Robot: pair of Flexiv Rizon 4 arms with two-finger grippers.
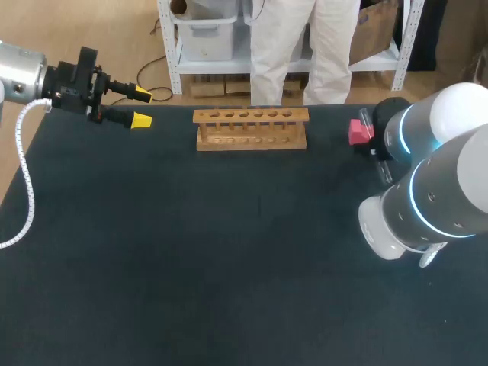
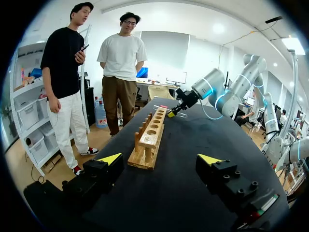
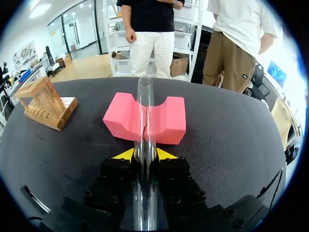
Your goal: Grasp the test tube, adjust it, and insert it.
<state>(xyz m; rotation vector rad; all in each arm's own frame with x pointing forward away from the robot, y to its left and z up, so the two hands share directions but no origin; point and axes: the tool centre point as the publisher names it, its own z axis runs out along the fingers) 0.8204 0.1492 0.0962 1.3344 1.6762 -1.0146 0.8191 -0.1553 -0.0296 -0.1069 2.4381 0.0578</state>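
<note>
Overhead, my left gripper (image 1: 142,107) hangs wide open, left of the light wooden six-hole rack (image 1: 252,128). Its wrist camera shows the rack ahead. My right gripper (image 3: 145,155) clamps the clear glass test tube (image 3: 145,96), lengthwise along its fingers, well apart from the rack.

Rack (image 1: 252,128) at table's (image 1: 229,267) far middle — foam block (image 1: 357,131) to its right, test tube (image 3: 145,121) just beside it

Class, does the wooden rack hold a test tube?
No: every hole of the light wooden rack is empty; the clear glass test tube sits in the right pincer.
</note>
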